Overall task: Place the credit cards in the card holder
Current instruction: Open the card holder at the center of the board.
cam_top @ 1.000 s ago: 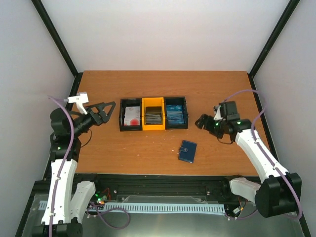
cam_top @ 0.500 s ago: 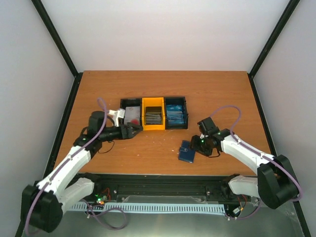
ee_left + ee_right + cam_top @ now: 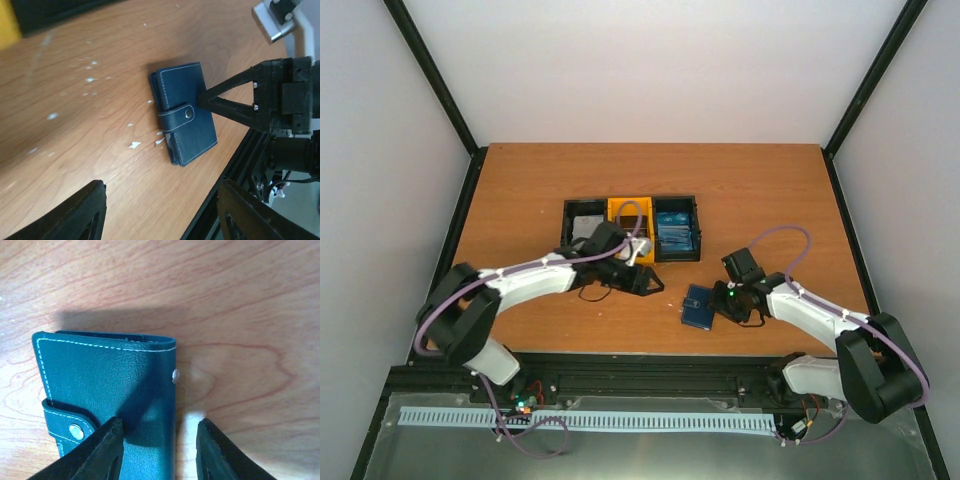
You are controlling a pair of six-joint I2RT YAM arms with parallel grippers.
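Two grippers flank the card holder [image 3: 700,306], which lies closed and strapped flat on the table [image 3: 520,180]. The right gripper [image 3: 160,422] straddles one edge of it, jaws apart, one finger over the cover, probably to pin or lift it. The left gripper [image 3: 162,185] hovers near it, jaws wide and empty. The credit cards [image 3: 675,232] sit in the bin tray [image 3: 670,200] beyond the holder

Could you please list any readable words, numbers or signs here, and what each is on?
No text is readable. The card holder bears only a plain snap; any print on the cards in the bin is too small to read.
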